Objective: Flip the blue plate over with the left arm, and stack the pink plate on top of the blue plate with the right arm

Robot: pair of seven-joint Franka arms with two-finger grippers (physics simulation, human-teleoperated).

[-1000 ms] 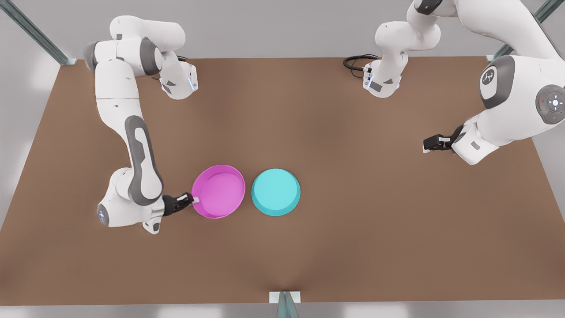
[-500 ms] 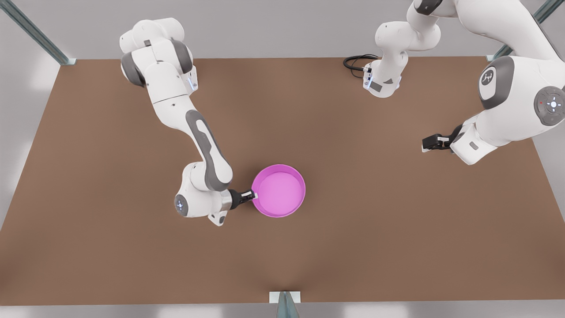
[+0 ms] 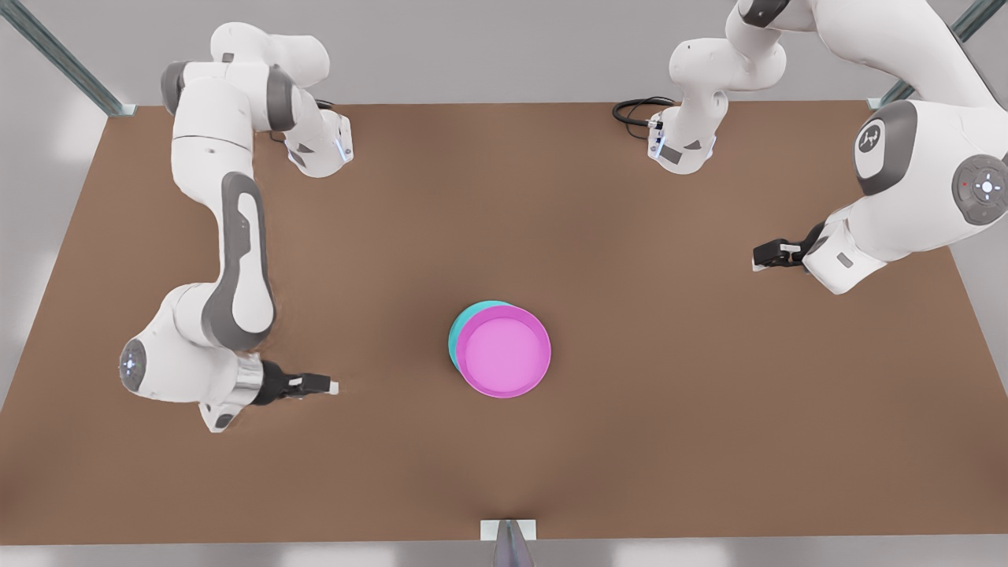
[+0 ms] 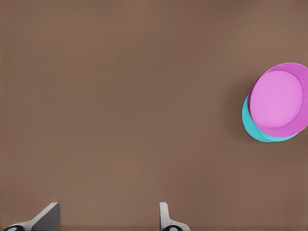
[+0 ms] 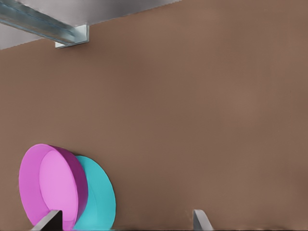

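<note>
Since the pink plate (image 3: 504, 350) lies on top of the blue plate (image 3: 455, 331) near the middle of the brown counter (image 3: 630, 433), the stacking part looks done. The pink one sits open side up and a bit off to the lower right, so a thin slice of blue peeks out at its upper left. So little of the blue plate shows that I cannot tell for sure if it is upside down. The right arm's pincer (image 3: 327, 387) is low in the left part of the front view, well apart from the plates, with its fingers apart and nothing in them. The left arm waits at the right edge of the front view, and its pincer (image 3: 760, 256) is also spread apart and holds nothing. I think very little is left to do. Maybe the pink plate could be nudged to sit square on the blue one.
</note>
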